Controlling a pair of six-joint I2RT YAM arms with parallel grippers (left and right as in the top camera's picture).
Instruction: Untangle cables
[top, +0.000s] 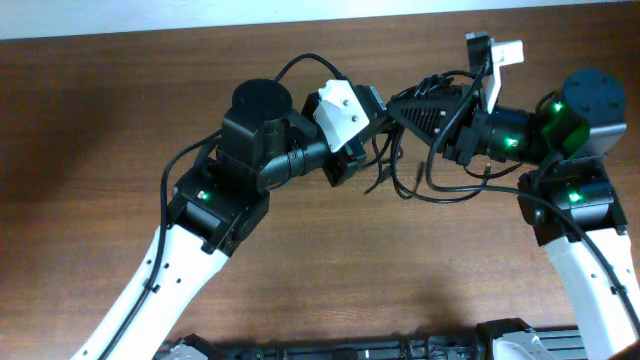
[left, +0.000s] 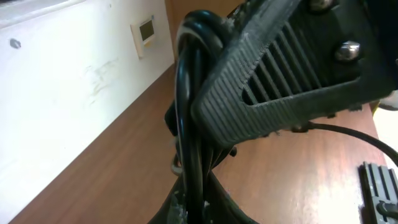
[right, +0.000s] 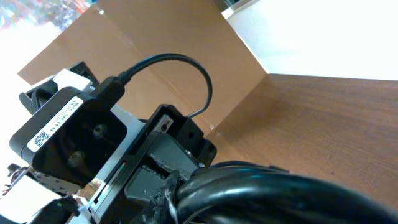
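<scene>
Bundle of cables clamped in fully closed left pincer, rising straight from it. Right pincer against same bundle; its grip can't be made out.

Overhead: left arm enters from lower left, white link slanting up and right to a black elbow, forearm then running right. The left gripper sits at its end, jaws fully closed. The right arm enters from lower right and folds at two green-lit joints, forearm pointing left. The right gripper meets the left one tip to tip, touching or just beside. Its ribbed finger fills the left wrist view, slanted. Right jaws: closure not readable.
</scene>
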